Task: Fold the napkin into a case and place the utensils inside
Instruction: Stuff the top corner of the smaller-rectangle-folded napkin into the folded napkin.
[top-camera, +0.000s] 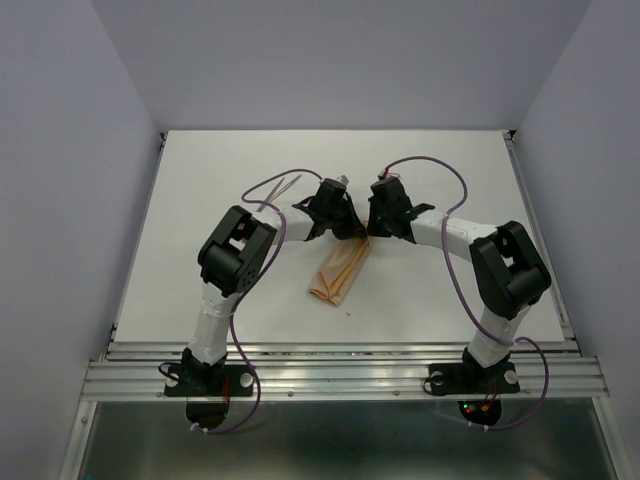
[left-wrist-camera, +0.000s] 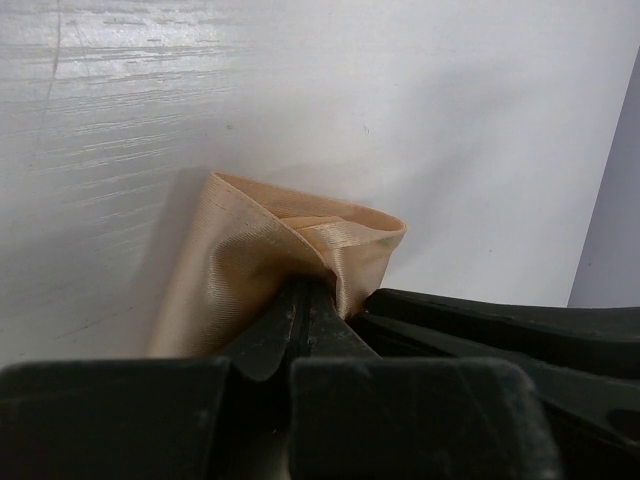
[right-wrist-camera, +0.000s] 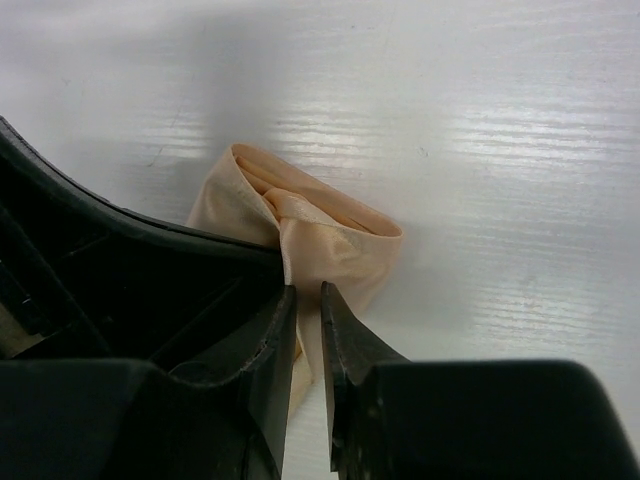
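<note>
The peach-orange napkin (top-camera: 340, 272) lies on the white table as a narrow oblong case, its far end lifted and open like a mouth (left-wrist-camera: 300, 225). My left gripper (left-wrist-camera: 303, 285) is shut on the near lip of that opening. Right beside it, my right gripper (right-wrist-camera: 308, 290) holds its jaws a narrow gap apart, with a strip of napkin (right-wrist-camera: 330, 245) showing in the gap. From above, the left gripper (top-camera: 343, 228) and the right gripper (top-camera: 380, 225) meet at the case's far end. The thin silver utensils (top-camera: 281, 190) lie behind the left arm.
The white table (top-camera: 450, 180) is walled by pale panels at the left, right and back. A metal rail (top-camera: 340, 365) runs along the near edge by the arm bases. Purple cables loop off both arms.
</note>
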